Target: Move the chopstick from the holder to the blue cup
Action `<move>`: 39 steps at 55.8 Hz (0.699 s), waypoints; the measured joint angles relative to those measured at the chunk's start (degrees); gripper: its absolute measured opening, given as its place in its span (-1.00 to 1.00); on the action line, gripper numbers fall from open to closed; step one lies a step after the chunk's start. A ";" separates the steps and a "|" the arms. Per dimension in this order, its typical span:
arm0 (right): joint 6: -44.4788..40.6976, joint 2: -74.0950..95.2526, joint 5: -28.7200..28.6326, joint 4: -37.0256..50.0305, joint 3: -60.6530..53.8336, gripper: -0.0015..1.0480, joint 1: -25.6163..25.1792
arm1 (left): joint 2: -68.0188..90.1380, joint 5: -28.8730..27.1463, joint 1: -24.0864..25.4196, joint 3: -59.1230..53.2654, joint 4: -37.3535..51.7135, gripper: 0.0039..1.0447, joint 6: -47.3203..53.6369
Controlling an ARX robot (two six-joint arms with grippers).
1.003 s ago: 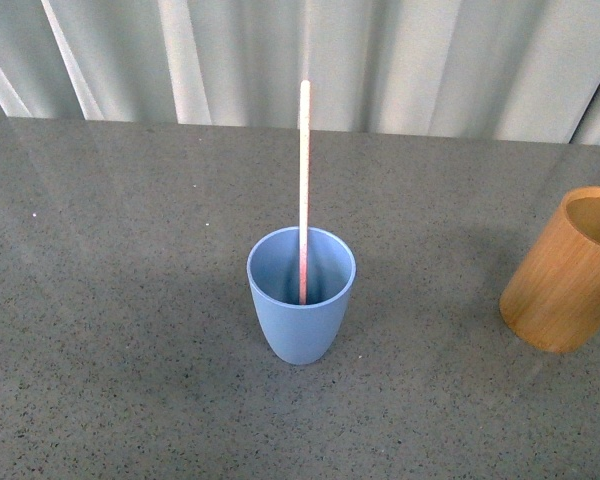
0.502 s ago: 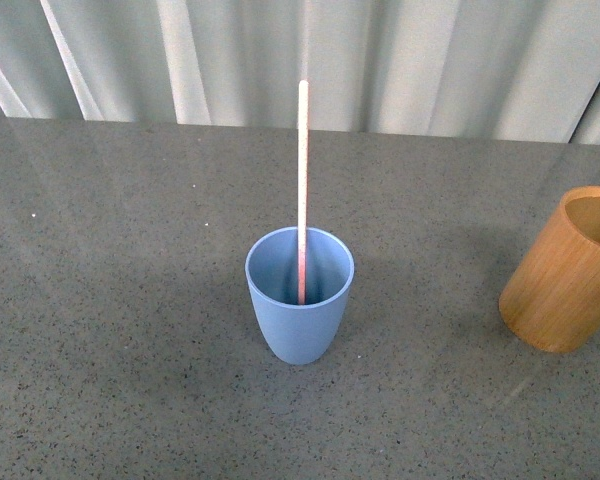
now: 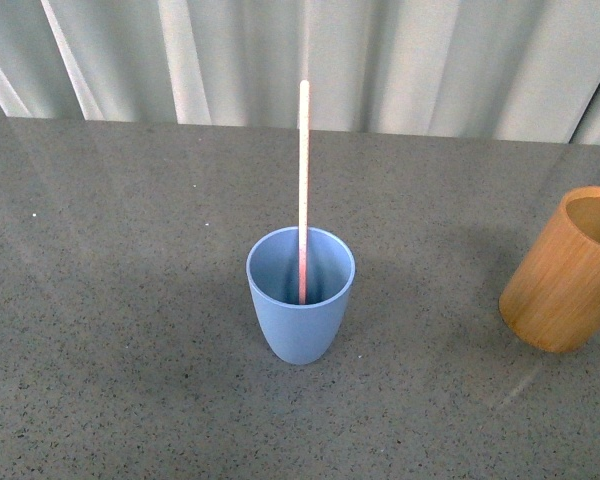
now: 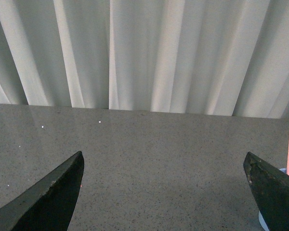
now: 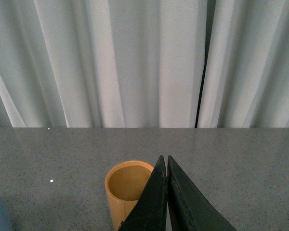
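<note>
While upright in smooth blue cup [image 3: 300, 310] | thin chopstick [image 3: 303, 170] | bamboo holder [image 3: 563, 270] apart

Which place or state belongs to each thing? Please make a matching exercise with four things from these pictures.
Things:
1. chopstick
2. holder
3. left gripper
4. right gripper

States:
A. jaws wide open, nothing between them
B. stands in the blue cup, reaching well above its rim
C. jaws closed together, holding nothing
D. empty, on the table to the right of the blue cup

Pairs: 1-B, 2-D, 3-A, 4-C
</note>
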 joint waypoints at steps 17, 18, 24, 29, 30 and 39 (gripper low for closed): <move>0.00 -10.93 -0.02 -11.15 0.02 -0.98 -0.02 | 0.00 -0.02 0.00 0.00 0.00 0.87 0.00; 0.00 -10.99 -0.02 -11.19 0.02 -0.98 -0.02 | -0.02 -0.02 0.00 0.00 0.00 0.87 0.00; 0.00 -10.99 0.04 -11.37 0.02 -0.98 -0.02 | -0.04 0.00 0.00 0.00 0.00 0.87 0.00; 0.00 -10.99 0.02 -11.37 0.02 -0.98 -0.02 | -0.07 0.00 0.00 0.00 0.00 0.87 0.00; 0.00 -10.99 0.00 -11.37 0.02 -0.98 -0.02 | -0.07 0.00 0.00 0.00 0.00 0.87 0.00; 0.00 -10.99 0.02 -11.37 0.02 -0.61 -0.02 | -0.07 0.00 0.00 0.00 0.00 0.87 0.00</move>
